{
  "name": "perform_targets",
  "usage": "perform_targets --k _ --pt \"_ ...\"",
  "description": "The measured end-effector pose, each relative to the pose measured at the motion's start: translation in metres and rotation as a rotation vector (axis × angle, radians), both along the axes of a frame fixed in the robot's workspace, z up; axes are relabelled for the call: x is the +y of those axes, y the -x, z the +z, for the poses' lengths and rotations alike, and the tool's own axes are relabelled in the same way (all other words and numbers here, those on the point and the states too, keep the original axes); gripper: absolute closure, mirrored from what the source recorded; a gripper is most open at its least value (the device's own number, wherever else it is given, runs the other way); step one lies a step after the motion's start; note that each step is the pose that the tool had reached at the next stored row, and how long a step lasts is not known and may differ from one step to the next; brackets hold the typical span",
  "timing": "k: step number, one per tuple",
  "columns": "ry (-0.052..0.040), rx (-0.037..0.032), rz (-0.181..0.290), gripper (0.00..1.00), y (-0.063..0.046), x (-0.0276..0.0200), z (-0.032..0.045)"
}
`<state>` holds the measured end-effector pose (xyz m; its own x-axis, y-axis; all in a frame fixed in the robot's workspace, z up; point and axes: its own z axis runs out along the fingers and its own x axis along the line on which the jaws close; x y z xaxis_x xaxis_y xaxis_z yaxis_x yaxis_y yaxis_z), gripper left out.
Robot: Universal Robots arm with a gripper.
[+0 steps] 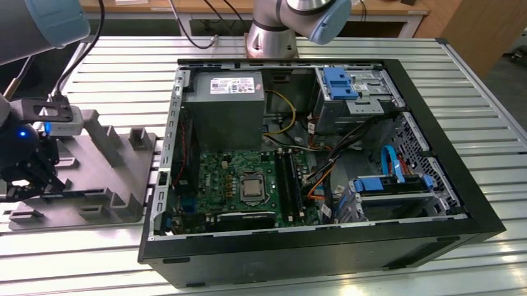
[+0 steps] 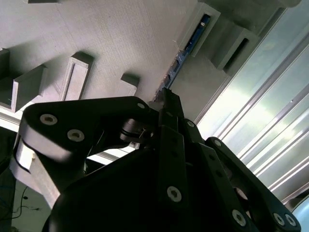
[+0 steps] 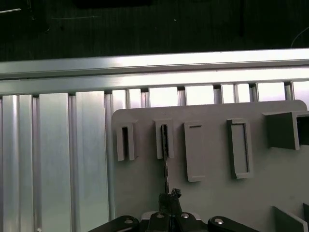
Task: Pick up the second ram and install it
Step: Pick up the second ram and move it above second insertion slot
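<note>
While the second ram (image 3: pixel 165 137) stands on edge in a slot of the grey block (image 3: pixel 212 203), its near end is clamped by the gripper (image 3: pixel 170 197), bare surface flanking it.

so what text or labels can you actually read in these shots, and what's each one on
None can be quoted as it reads.
White label on the grey metal power supply box, exterior view: rows of print, too small to read.
Thin dark memory stick standing in a slot of the grey plastic block, first wrist view: no readable print on the edge that faces the camera.
</note>
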<state>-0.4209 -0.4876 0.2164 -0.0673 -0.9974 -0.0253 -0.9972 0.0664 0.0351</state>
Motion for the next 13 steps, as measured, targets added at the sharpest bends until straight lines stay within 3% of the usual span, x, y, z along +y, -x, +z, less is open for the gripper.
perform_targets --k 4,9,13 --pt "0.0000 0.0000 0.000 0.84 0.0000 0.0000 0.0000" --pt "0.0000 -0.0001 0.000 0.64 0.0000 0.0000 0.0000" --pt "0.0000 0.0000 0.000 0.64 0.0000 0.0000 0.0000"
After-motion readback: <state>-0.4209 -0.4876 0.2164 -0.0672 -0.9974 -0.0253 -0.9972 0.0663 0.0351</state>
